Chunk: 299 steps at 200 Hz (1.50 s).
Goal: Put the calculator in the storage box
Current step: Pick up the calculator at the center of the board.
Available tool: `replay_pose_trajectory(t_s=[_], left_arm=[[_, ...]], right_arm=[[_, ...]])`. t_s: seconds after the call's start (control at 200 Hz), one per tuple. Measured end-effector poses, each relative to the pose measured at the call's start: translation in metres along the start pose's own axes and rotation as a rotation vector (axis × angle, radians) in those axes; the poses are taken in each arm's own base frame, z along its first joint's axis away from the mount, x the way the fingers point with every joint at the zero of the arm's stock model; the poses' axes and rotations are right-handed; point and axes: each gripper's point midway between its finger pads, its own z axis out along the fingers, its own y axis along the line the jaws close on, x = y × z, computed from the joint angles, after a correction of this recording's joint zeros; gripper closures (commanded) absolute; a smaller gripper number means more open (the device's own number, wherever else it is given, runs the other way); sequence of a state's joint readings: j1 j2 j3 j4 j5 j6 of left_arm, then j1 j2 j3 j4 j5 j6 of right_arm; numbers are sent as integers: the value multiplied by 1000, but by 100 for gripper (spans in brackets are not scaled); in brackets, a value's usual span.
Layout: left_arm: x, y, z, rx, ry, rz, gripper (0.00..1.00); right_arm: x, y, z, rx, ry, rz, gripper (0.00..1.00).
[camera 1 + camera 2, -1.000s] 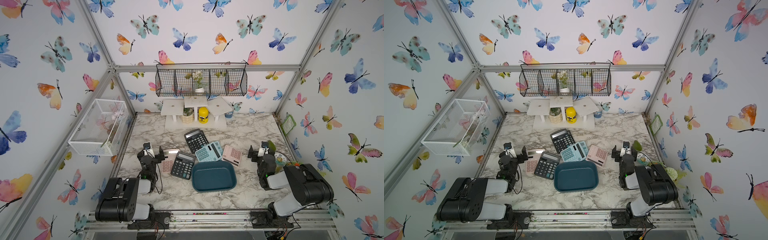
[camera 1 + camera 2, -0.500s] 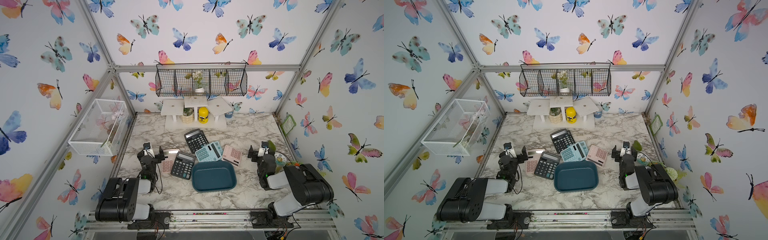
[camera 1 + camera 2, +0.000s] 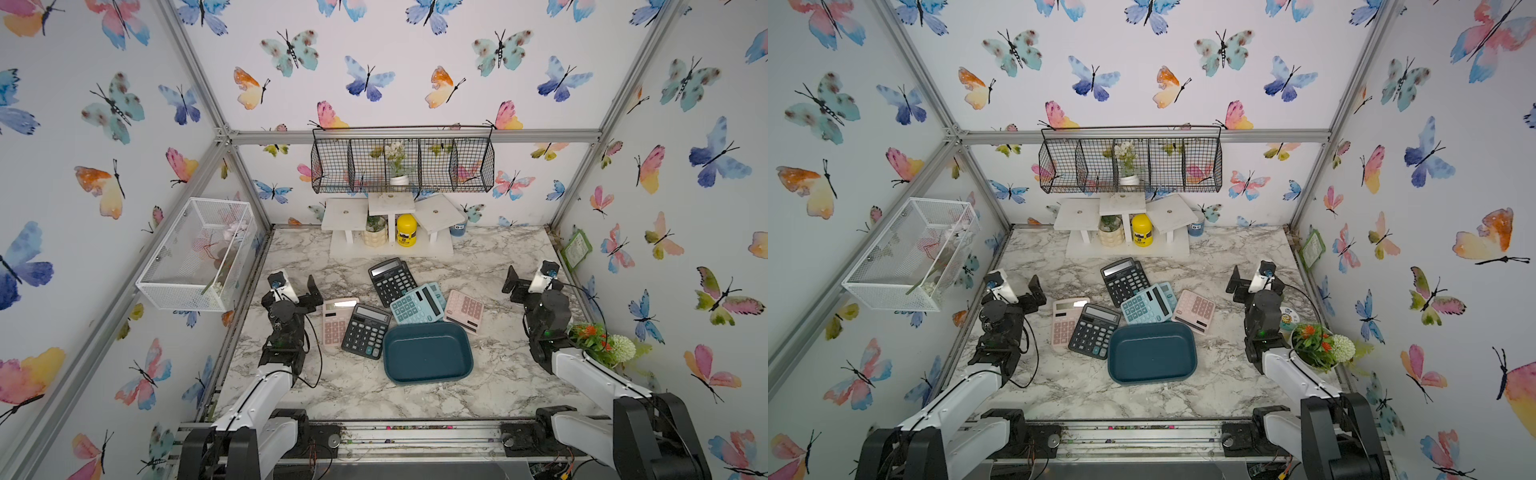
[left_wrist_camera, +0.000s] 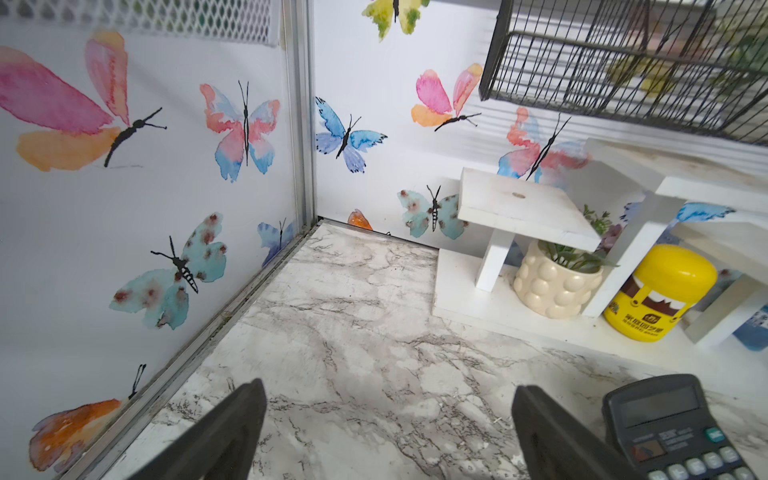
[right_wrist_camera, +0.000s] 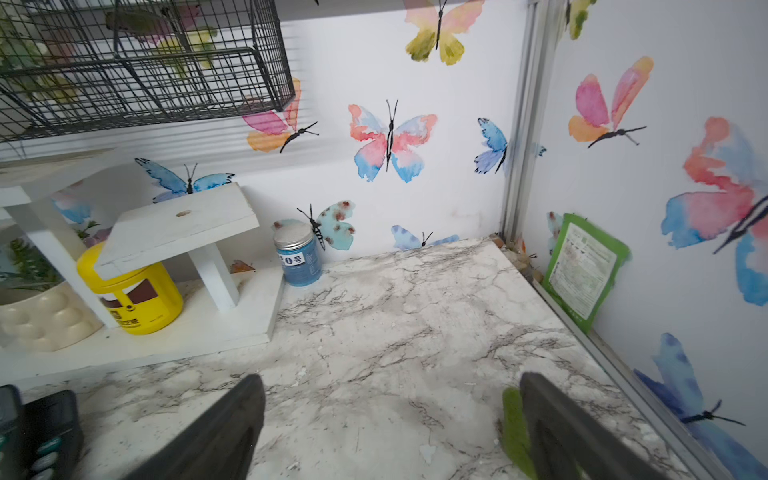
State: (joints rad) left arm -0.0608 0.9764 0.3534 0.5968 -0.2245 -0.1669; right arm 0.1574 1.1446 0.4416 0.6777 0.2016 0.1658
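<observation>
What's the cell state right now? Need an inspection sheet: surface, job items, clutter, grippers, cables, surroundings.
Surface: marble tabletop, no spills seen.
Job's things: storage box empty. Near black calculator, far black calculator, blue calculator, left pink calculator and right pink calculator lie piled around its far side.
Clutter: potted flowers beside the right arm; yellow jar under the white riser.
Grippers: left gripper and right gripper both open, holding nothing.
Cables: black cable loops off the left arm; no snag seen.
Surroundings: black wire basket on back wall, white mesh basket on left wall.
</observation>
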Motion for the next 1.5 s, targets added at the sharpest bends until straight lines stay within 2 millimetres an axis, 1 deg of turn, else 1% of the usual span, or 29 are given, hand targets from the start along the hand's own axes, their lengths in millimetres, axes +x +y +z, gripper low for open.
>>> replay_pose_trajectory(t_s=[0.07, 0.19, 0.295, 0.35, 0.45, 0.556, 0.581, 0.651, 0.686, 0.696, 0.716, 0.741, 0.781, 0.866, 0.966, 1.136, 1.221, 1.316, 1.391, 1.496], left_arm=[[-9, -6, -5, 31, -1, -39, 1], [-29, -24, -15, 124, 11, -123, 1], [-45, -40, -25, 208, 31, -185, 1], [-54, -52, -34, 274, 44, -215, 1], [-58, -70, -49, 387, 77, -238, 1], [-50, -89, -62, 513, 126, -236, 1], [-44, -95, -66, 553, 147, -235, 1], [-31, -101, -70, 604, 187, -242, 1], [-23, -102, -71, 614, 207, -250, 1], [-18, -102, -72, 622, 219, -253, 1], [-16, -103, -73, 625, 224, -254, 1], [-7, -102, -73, 627, 247, -266, 1], [3, -100, -73, 617, 273, -291, 1], [17, -96, -73, 605, 309, -338, 1], [19, -97, -74, 629, 324, -388, 1], [11, -104, -74, 684, 296, -454, 1], [21, -102, -75, 686, 301, -498, 1], [32, -101, -76, 686, 330, -538, 1], [33, -103, -78, 698, 340, -553, 1], [29, -105, -79, 713, 331, -561, 1]], right_arm=[[-2, 10, 4, -43, 55, 30, 1], [1, 27, 5, -120, 162, 83, 1], [8, 41, 0, -189, 263, 119, 1], [11, 47, -3, -220, 304, 131, 1], [17, 57, -10, -269, 385, 155, 1], [19, 66, -18, -313, 446, 176, 1], [19, 68, -19, -325, 455, 180, 1], [20, 75, -25, -369, 476, 193, 1], [20, 78, -28, -391, 483, 201, 2], [20, 80, -29, -400, 485, 203, 2], [20, 82, -30, -412, 488, 205, 2], [20, 84, -31, -424, 491, 208, 3], [21, 90, -34, -462, 503, 215, 5], [26, 101, -37, -532, 540, 232, 14], [37, 114, -35, -611, 599, 258, 20], [54, 129, -33, -690, 682, 282, 26], [61, 138, -29, -719, 711, 277, 28], [68, 155, -27, -758, 745, 256, 30], [76, 171, -27, -794, 772, 230, 32], [88, 192, -27, -835, 812, 195, 37]])
